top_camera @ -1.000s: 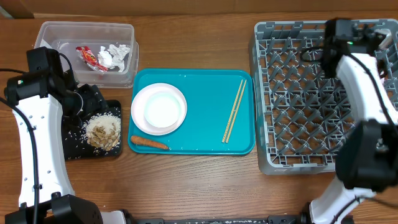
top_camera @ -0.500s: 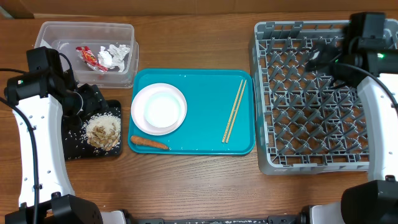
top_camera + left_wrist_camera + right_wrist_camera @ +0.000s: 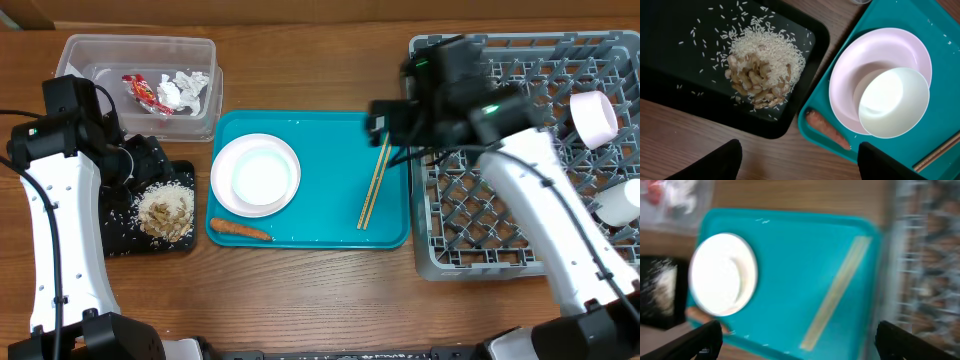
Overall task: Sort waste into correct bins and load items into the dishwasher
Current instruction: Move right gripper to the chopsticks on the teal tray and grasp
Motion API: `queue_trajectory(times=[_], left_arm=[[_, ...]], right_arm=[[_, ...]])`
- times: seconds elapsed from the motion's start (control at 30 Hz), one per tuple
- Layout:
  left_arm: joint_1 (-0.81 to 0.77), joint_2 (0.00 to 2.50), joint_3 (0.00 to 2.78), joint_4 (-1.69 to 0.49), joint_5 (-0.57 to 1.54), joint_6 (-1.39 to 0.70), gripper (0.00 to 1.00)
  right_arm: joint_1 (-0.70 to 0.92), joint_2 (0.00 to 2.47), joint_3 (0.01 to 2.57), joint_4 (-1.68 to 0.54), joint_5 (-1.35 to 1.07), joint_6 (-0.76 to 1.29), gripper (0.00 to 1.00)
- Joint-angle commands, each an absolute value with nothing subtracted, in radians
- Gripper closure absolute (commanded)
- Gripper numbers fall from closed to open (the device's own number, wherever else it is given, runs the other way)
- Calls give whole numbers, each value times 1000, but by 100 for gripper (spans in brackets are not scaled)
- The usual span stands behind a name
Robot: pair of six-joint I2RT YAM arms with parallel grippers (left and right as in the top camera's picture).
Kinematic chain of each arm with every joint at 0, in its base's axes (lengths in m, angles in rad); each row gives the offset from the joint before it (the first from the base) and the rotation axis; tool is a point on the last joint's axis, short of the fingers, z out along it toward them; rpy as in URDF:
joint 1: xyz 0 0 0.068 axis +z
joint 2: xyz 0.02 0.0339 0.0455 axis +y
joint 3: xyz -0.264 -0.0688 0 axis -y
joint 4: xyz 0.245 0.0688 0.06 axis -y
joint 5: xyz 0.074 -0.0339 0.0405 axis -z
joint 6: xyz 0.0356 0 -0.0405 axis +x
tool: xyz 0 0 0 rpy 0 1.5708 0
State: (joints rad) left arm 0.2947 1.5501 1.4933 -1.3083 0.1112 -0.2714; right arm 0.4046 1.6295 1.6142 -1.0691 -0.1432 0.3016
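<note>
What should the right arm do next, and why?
Probably lower the open right hand onto the chopsticks. It hangs above them with nothing held, and they lie on the teal tray, not yet in the rack.

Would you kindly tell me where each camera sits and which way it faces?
Overhead: fixed above the table, looking down on clear tub, black tray, teal tray and grey rack; left arm and right arm show.
Left wrist: on the left arm, looking down at food scraps and white plate; its fingertips show below.
Right wrist: on the right arm, looking down, blurred, at chopsticks; its fingertips show below.
Shared: both wrist views catch the white plate.
</note>
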Motion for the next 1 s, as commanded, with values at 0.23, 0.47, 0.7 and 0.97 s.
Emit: queue_trajectory(times=[0.23, 0.47, 0.7, 0.97], left_arm=[[293, 1528, 1510, -1304, 104, -285, 21], [293, 1528, 1510, -1304, 104, -285, 21], [293, 1528, 1510, -1304, 104, -285, 21], [293, 1528, 1510, -1304, 104, -285, 21]], right_arm=[[522, 1693, 1617, -1025, -44, 536, 0], [532, 1765, 1617, -1019, -28, 532, 0], [554, 1939, 1617, -1048, -1, 668, 0], [555, 2089, 1617, -1034, -6, 720, 0]])
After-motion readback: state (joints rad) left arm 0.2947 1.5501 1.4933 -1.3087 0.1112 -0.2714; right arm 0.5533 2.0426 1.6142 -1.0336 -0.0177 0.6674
